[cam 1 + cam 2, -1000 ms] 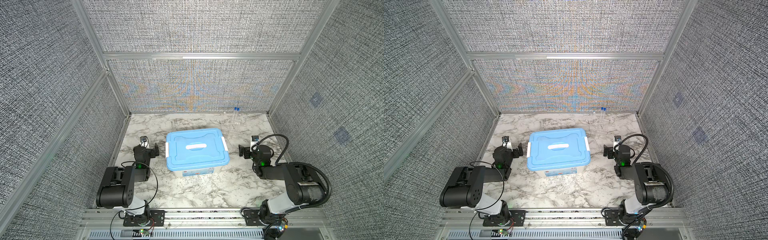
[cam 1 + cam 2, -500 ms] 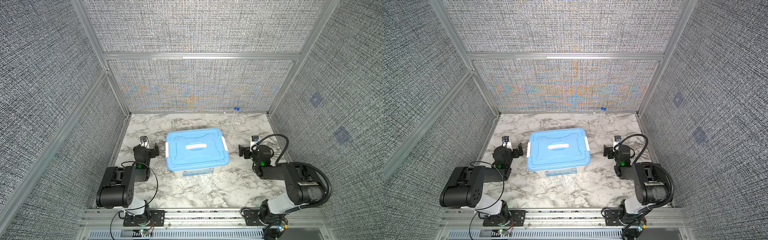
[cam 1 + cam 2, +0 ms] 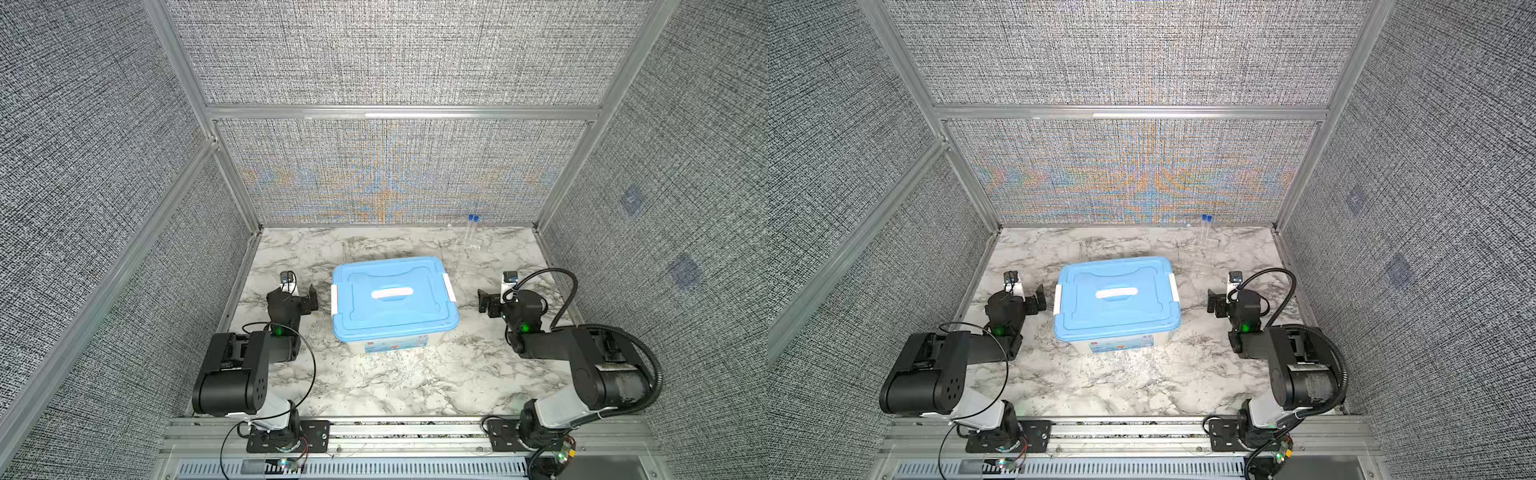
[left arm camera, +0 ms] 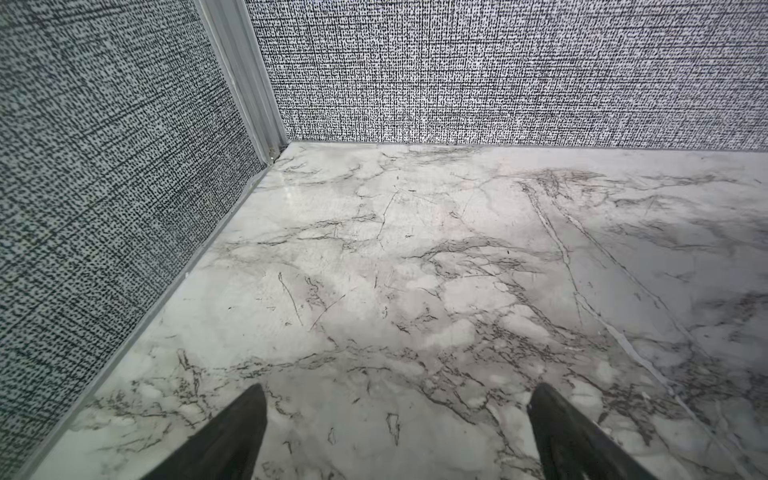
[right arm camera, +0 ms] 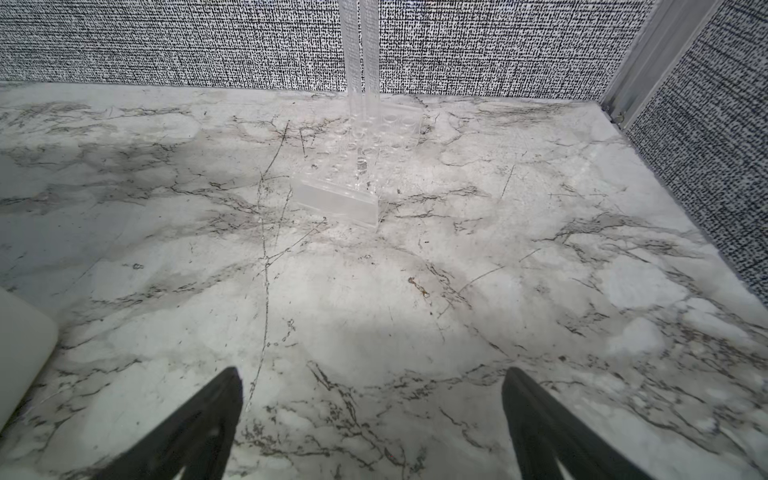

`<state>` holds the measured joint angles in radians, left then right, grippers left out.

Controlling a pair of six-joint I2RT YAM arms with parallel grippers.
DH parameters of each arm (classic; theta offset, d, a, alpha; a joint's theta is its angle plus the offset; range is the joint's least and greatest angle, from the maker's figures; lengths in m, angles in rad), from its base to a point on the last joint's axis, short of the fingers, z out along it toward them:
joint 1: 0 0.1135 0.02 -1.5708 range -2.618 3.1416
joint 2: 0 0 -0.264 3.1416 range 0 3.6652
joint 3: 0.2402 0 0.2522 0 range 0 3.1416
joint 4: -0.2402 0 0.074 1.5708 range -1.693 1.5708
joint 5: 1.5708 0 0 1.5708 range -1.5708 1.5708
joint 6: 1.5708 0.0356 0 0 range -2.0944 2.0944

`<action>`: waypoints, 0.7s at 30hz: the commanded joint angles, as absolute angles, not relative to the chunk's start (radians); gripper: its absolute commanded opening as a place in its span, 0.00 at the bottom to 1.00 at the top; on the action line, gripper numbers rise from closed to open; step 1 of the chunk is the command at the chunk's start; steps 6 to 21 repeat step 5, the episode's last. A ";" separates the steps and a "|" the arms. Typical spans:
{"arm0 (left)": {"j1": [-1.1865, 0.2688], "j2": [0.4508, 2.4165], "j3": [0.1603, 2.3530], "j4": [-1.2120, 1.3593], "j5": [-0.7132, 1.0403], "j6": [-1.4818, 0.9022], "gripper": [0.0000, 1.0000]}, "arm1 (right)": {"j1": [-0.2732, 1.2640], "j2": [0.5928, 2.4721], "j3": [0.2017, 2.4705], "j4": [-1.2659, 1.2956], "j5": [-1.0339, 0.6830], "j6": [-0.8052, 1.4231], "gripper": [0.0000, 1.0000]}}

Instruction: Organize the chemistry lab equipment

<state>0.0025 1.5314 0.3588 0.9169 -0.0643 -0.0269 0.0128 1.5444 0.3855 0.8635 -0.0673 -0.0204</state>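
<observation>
Two slim clear tubes with blue caps stand upright in a clear rack near the back wall on the right; in the right wrist view the tubes rise straight ahead of the fingers. My right gripper hovers low over the marble to the right of the tub, open and empty, well short of the rack. My left gripper is on the tub's left, open, with only bare marble between its fingers.
A white tub with its light-blue lid on it and a white handle sits mid-table between the arms; its corner shows in the right wrist view. Grey fabric walls enclose the marble table on three sides.
</observation>
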 commanded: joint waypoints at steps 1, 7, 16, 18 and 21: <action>0.012 1.531 0.361 0.927 -0.032 -0.037 0.99 | 0.014 1.543 0.391 0.873 -0.061 -0.024 0.99; 0.012 1.525 0.351 0.942 -0.034 -0.030 0.99 | 0.014 1.543 0.392 0.873 -0.062 -0.025 0.99; 0.012 1.525 0.351 0.942 -0.034 -0.030 0.99 | 0.014 1.543 0.392 0.873 -0.062 -0.025 0.99; 0.012 1.525 0.351 0.942 -0.034 -0.030 0.99 | 0.014 1.543 0.392 0.873 -0.062 -0.025 0.99; 0.012 1.525 0.351 0.942 -0.034 -0.030 0.99 | 0.014 1.543 0.392 0.873 -0.062 -0.025 0.99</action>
